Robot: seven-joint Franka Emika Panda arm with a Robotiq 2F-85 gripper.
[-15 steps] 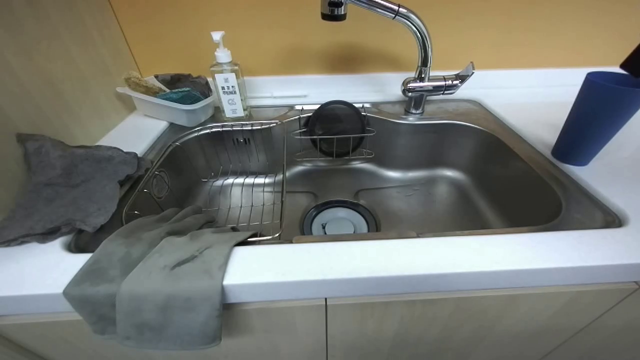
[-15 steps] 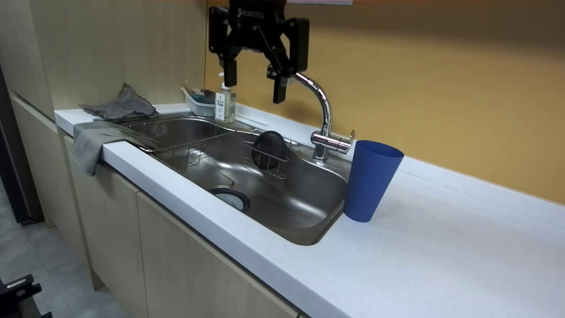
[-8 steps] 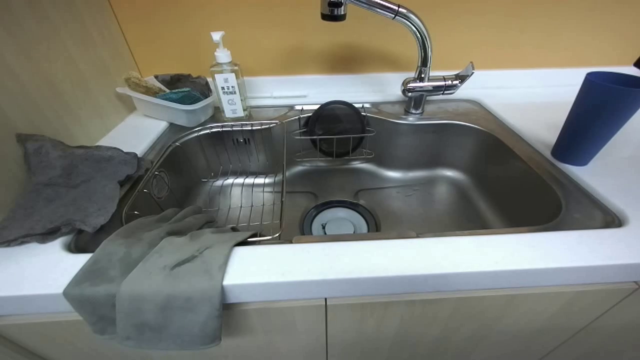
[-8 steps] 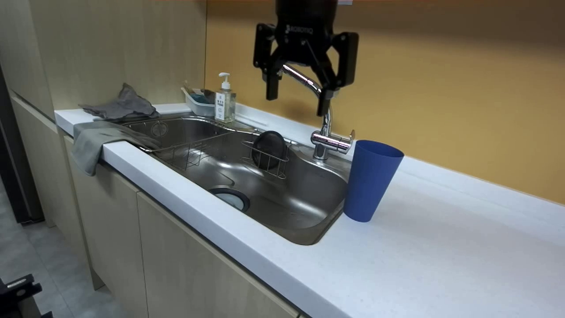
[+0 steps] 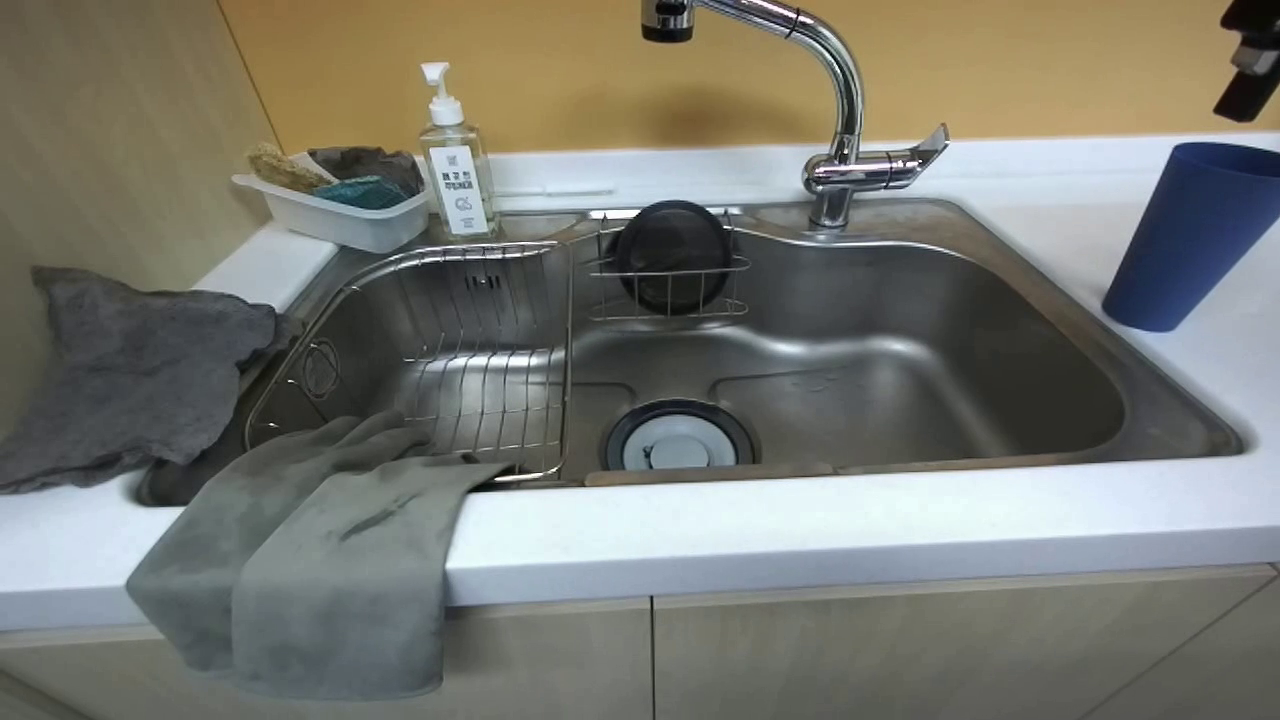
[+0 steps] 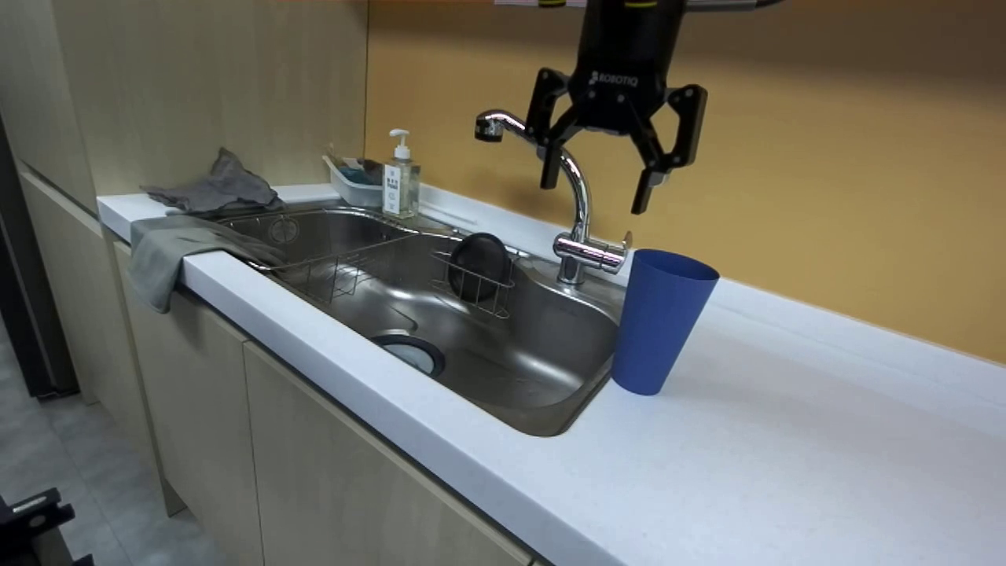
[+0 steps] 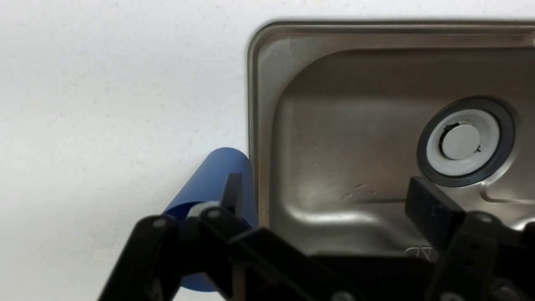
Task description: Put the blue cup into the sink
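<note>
Fingers (image 6: 642, 193) are standing well apart and gripping nothing, with the gripper (image 6: 593, 200) hanging in clear air.

I am taking the sink (image 6: 487, 362) as the dial in an exterior view: a grey-green cloth (image 6: 161, 259) is draping over the counter (image 6: 786, 432) near nine o'clock, a darker cloth (image 6: 220, 185) is lying at ten, a white tray (image 6: 355, 192) is sitting at eleven, a soap bottle (image 6: 402, 189) is standing just short of twelve and the faucet (image 6: 582, 224) is rising at two. The blue cup (image 6: 662, 324) is resting at three, mouth up on the counter, just beside the sink's rim (whether touching it, I cannot tell).

The step in hand is probably lining up for the grasp. In the wrist view a finger is overlapping the blue cup while its partner is hanging over the sink, so doing this well is likely calling for a shift toward eight o'clock there, bringing the mouth, or just one wall of it, between the two before any lowering. Descending straight and slowly is looking wise, since a tall, narrow-based cup is risking a topple whenever a fingertip is catching its lip.

The gripper is covering most of the mouth in the wrist view. In an exterior view the edge at three o'clock is cutting into the blue cup (image 5: 1190, 240). It is appearing to lean in both exterior views, though the lens may be causing that.
</note>
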